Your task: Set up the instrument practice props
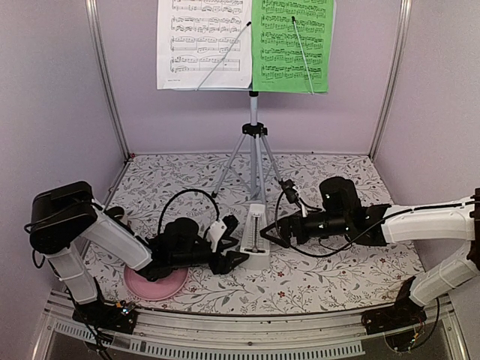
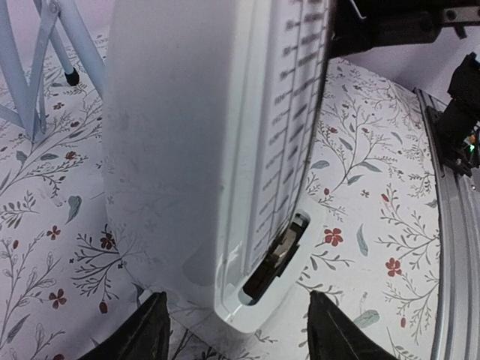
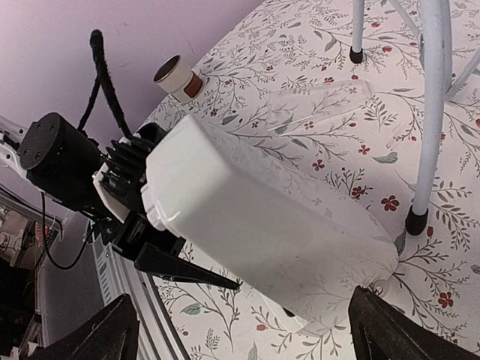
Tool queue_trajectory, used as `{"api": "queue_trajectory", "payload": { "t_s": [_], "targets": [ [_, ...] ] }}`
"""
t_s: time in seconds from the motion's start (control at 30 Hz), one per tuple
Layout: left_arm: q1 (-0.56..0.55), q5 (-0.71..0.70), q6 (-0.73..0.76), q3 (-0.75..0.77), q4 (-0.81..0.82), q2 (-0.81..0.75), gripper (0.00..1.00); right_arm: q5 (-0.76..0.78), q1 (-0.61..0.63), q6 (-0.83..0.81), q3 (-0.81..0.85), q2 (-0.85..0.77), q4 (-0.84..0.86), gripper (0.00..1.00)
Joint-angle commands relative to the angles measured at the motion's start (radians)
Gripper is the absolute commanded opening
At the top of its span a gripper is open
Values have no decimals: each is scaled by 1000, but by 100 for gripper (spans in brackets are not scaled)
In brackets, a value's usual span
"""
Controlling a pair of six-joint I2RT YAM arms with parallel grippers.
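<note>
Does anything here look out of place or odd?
Nothing stands out. The white sheet and green sheet sit side by side on the music stand, and the metronome sits between the open left gripper and right gripper.

White metronome [image 3: 262,225] on the floral bench [image 3: 315,150], right pincer [image 3: 244,330] spread wide around it, left pincer [image 3: 196,264] at its far end, silver tripod legs [image 3: 431,112] upper right, beige cup [image 3: 178,77] beyond.
</note>
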Motion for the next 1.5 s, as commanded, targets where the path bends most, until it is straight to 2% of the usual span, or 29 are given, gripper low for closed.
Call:
{"api": "queue_trajectory", "payload": {
  "t_s": [0.0, 0.27, 0.43, 0.73, 0.93, 1.03, 1.1, 1.27, 1.47],
  "targets": [
    [-14, -9, 4, -11, 32, -29, 63, 164, 45, 34, 100, 47, -103, 99],
    [-16, -10, 2, -12, 43, -32, 63, 330, 120, 77, 170, 105, -143, 99],
    [-15, -12, 3, -18, 42, -40, 63, 370, 128, 96, 181, 124, -154, 91],
    [-15, -14, 13, -16, 39, -34, 63, 366, 127, 86, 126, 65, -169, 74],
    [-16, -8, 15, -9, 37, -28, 63, 347, 127, 76, 102, 52, -163, 60],
    [-15, -10, 19, -9, 33, -30, 63, 338, 128, 74, 93, 49, -152, 58],
    [-15, -10, 19, -9, 33, -30, 63, 327, 127, 67, 96, 49, -149, 60],
    [-16, -7, 17, -12, 34, -29, 63, 281, 146, 40, 92, 44, -119, 79],
    [-16, -10, 17, -13, 36, -34, 64, 293, 166, 28, 102, 63, -96, 89]
  ]
}}
